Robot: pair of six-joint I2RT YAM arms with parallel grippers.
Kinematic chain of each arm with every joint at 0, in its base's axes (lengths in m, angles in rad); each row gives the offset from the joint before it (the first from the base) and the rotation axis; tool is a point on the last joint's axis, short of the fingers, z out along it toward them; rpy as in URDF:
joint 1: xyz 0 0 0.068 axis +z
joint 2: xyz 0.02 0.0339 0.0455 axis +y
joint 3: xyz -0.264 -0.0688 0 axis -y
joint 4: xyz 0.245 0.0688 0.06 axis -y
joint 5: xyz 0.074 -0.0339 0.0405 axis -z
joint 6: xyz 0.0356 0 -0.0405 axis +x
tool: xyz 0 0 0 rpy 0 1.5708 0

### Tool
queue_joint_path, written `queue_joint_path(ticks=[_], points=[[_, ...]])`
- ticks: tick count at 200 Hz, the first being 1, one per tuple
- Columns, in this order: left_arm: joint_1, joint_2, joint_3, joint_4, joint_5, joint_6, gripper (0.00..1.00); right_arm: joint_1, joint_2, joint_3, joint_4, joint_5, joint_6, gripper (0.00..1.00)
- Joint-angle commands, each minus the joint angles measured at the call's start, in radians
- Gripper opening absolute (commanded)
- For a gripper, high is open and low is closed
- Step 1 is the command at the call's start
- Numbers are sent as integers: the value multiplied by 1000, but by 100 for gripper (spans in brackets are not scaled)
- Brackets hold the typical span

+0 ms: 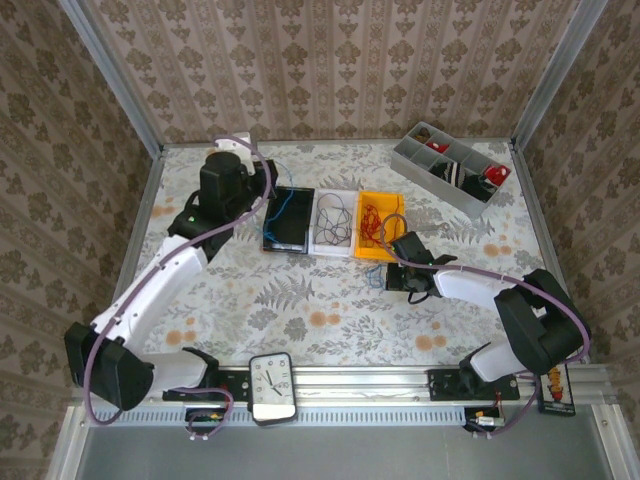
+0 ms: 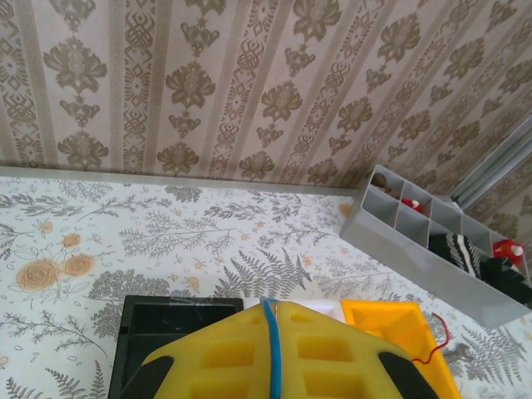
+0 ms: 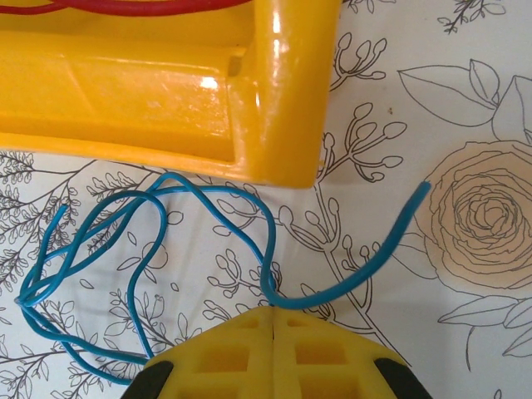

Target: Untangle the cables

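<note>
**Top view.** Blue cable (image 1: 284, 205) is hanging from my left claw (image 1: 268, 190) above the black tray (image 1: 290, 238). I am reading that tray as the blue one's bin. Next to it the white tray (image 1: 322, 248) is holding the dark grey cable (image 1: 335, 220), and the yellow tray (image 1: 395, 205) is holding the red cable (image 1: 372, 222). So the sorting is going one colour per tray. My right claw (image 1: 392, 277) is working low, just in front of the yellow tray, where a second blue cable (image 1: 375, 278) is lying on the floral table (image 1: 300, 310). A grey divider box (image 1: 420, 160) is sitting well apart at the far right, and a clock (image 1: 272, 385) is lying between the arm bases.

**Left wrist.** My yellow fingers (image 2: 216, 353) are pressing together, and the blue cable is running straight down the seam, pinched. The black tray is lying directly beneath. I judge I am holding the strand high so that it clears the neighbouring trays before it goes down.

**Right wrist.** My fingers (image 3: 332, 357) are pressing together here too. The second blue cable is sprawling in loose loops on the table beside the yellow tray's corner, with one free end pointing off to the right. One bend is meeting the seam at my tips. I am judging it pinched there, though the contact sits at the very edge. Another strand is passing under my finger on the left. If I lift, the loops may drag against the tray wall.
</note>
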Motion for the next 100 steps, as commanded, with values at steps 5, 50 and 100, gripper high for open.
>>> queue_joint_path(ticks=[5, 50, 100], points=[[-5, 24, 18, 33, 10, 35, 0, 5, -3, -2, -60, -22, -18, 0], [2, 76, 24, 35, -21, 52, 0, 5, -8, 2, -67, -24, -20, 0], [12, 157, 49, 41, -25, 70, 0, 5, -13, 4, -75, -22, -29, 0]])
